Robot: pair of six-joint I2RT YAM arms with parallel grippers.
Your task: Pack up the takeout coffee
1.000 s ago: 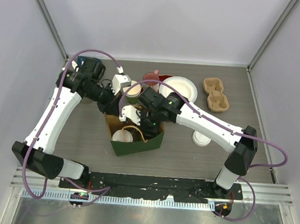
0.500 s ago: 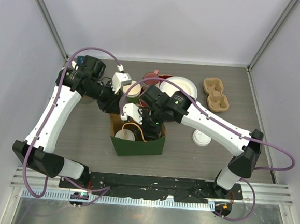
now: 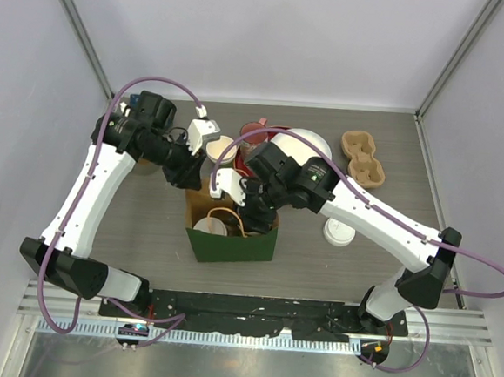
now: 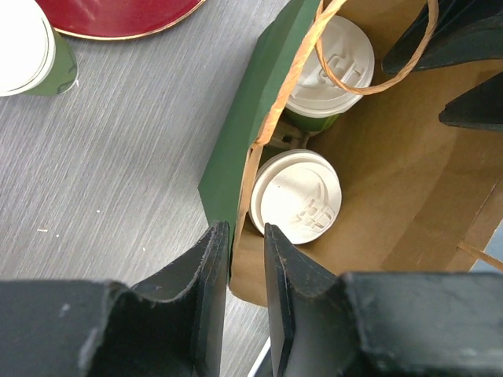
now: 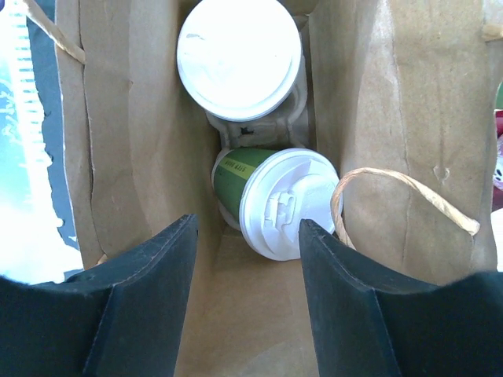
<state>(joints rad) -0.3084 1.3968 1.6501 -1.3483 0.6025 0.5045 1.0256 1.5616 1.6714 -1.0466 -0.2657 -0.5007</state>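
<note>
Two takeout coffee cups stand in the green paper bag [image 3: 230, 244]. In the right wrist view one cup [image 5: 239, 56] is upright and the other [image 5: 271, 196] leans over, green side showing under its white lid. My right gripper [image 5: 247, 222] hangs open just above the leaning cup and holds nothing. My left gripper [image 4: 245, 232] straddles the bag's back-left rim [image 4: 236, 157], one finger outside and one inside, with a small gap around the paper. A third lidded cup [image 4: 23, 47] sits on the table behind the bag.
Behind the bag are a red plate [image 4: 118, 12], a white plate [image 3: 312, 145] and a pink mug [image 3: 255, 129]. A pulp cup carrier [image 3: 363, 159] lies at the back right. A loose white lid [image 3: 338, 233] rests right of the bag.
The right jaws have spread wider over the leaning cup and the right elbow has swung to the right. The left jaws have loosened on the bag's rim.
</note>
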